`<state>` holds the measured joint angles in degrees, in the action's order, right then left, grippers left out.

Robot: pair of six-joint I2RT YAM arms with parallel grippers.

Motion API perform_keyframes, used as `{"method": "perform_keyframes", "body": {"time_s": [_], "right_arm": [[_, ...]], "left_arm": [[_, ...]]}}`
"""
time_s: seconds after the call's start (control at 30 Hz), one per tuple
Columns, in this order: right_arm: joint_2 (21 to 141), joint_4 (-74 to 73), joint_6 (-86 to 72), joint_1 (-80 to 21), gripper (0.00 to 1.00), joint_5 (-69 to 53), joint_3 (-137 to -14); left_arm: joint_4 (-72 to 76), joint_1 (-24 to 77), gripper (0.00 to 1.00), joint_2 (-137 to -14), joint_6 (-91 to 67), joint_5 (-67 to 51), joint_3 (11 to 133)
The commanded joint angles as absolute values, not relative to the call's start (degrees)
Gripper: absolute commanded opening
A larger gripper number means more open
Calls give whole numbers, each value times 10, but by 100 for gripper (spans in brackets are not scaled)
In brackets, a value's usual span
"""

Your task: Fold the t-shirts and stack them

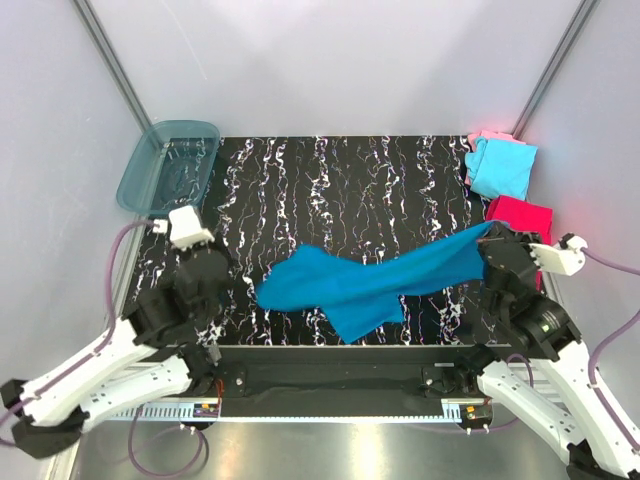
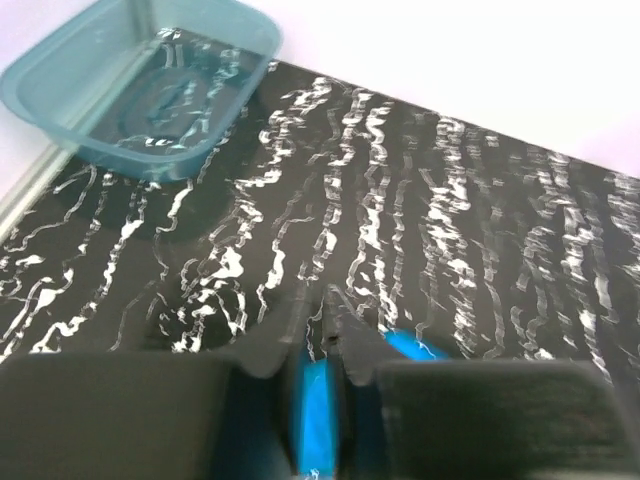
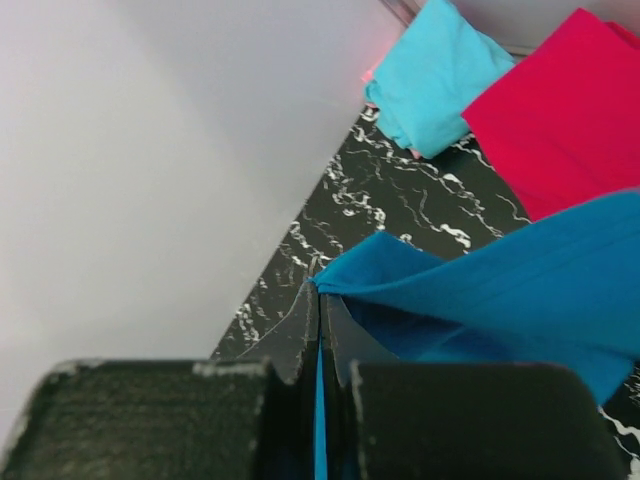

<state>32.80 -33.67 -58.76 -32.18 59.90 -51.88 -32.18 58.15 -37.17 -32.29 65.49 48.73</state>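
A large teal-blue t-shirt stretches across the near half of the table. Its right end hangs lifted in my right gripper, which is shut on a bunched corner of the cloth, as the right wrist view shows. Its left end lies on the table beside my left gripper. In the left wrist view that gripper's jaws stand a narrow gap apart, with a strip of blue cloth showing low between them. A light cyan t-shirt on a pale pink one and a magenta-red t-shirt lie at the far right.
A translucent teal plastic tub stands at the far left corner, partly off the black marbled tabletop. White walls with metal posts close in on the table at the left, back and right.
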Motion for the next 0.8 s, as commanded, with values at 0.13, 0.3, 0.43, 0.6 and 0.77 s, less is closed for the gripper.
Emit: {"method": "perform_keyframes", "body": {"time_s": [0.13, 0.3, 0.43, 0.6, 0.77], "right_arm": [[401, -342, -643, -306, 0, 614, -503], [427, -290, -600, -277, 0, 549, -497], [449, -256, -563, -263, 0, 536, -499], [480, -231, -554, -229, 0, 496, -496], [533, -186, -524, -179, 0, 437, -514]], "left_arm": [[-144, 413, 0, -484, -266, 420, 468], [-117, 409, 0, -506, -282, 379, 462], [-89, 413, 11, -483, -322, 314, 418], [-43, 486, 14, -499, -369, 331, 330], [-19, 579, 13, -561, -418, 393, 290]]}}
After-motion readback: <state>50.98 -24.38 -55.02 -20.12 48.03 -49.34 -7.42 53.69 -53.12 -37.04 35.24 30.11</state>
